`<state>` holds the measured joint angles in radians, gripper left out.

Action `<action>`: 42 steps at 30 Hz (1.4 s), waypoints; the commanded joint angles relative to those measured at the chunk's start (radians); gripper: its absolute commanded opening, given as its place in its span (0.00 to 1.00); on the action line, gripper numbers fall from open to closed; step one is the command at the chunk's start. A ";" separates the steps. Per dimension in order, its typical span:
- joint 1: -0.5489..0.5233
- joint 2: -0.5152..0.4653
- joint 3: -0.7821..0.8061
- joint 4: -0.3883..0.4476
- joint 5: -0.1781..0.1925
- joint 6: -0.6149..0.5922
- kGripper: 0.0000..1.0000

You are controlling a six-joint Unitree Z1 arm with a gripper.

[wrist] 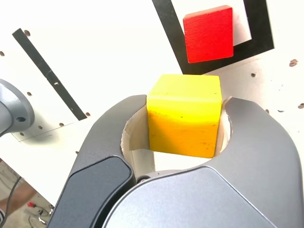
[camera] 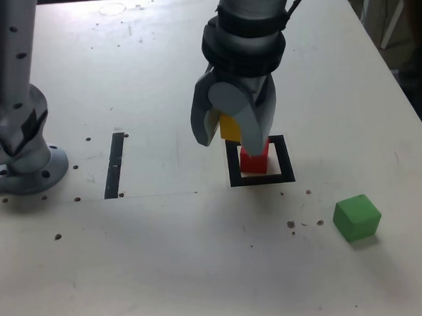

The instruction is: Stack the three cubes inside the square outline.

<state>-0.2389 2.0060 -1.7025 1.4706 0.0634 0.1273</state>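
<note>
My gripper is shut on the yellow cube, holding it in the air well above the table. In the wrist view the yellow cube sits clamped between the two grey jaws. The red cube rests inside the square outline, partly hidden behind the gripper; in the wrist view the red cube lies beyond the yellow one, within the square outline. The green cube sits alone on the table toward the exterior view's right, nearer the front.
A narrow black strip lies on the table at the exterior view's left of the outline. The arm's grey base stands at the far left. The white table has small holes and specks.
</note>
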 commanded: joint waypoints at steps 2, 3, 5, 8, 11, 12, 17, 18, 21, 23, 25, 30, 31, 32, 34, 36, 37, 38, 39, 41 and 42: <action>0.008 0.013 0.009 -0.015 -0.008 -0.001 0.35; 0.012 0.016 0.011 -0.018 -0.009 0.000 0.35; 0.022 0.021 0.014 -0.025 -0.008 0.006 0.35; 0.047 0.029 0.022 -0.034 -0.008 0.024 0.35; 0.069 0.033 0.032 -0.046 -0.009 0.041 0.35; 0.075 0.035 0.035 -0.051 -0.009 0.046 0.35; 0.089 0.049 0.038 -0.070 -0.014 0.064 0.35; 0.089 0.052 0.038 -0.073 -0.015 0.066 0.35; 0.090 0.061 0.034 -0.080 -0.017 0.071 0.35; 0.090 0.066 0.030 -0.083 -0.018 0.073 0.35; 0.090 0.070 0.028 -0.084 -0.019 0.075 0.35; 0.090 0.081 0.021 -0.089 -0.019 0.078 0.35; 0.091 0.083 0.019 -0.089 -0.020 0.079 0.35; 0.091 0.085 0.018 -0.090 -0.020 0.079 0.35; 0.090 0.088 0.015 -0.090 -0.020 0.081 0.35; 0.090 0.090 0.013 -0.092 -0.020 0.082 0.35; 0.090 0.090 0.013 -0.092 -0.020 0.082 0.35; 0.091 0.091 0.013 -0.093 -0.020 0.083 0.35; 0.091 0.091 0.013 -0.094 -0.020 0.084 0.35; 0.091 0.090 0.016 -0.096 -0.020 0.085 0.43; 0.091 0.090 0.018 -0.097 -0.020 0.086 0.51</action>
<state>-0.1493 2.0912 -1.6858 1.3744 0.0448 0.2114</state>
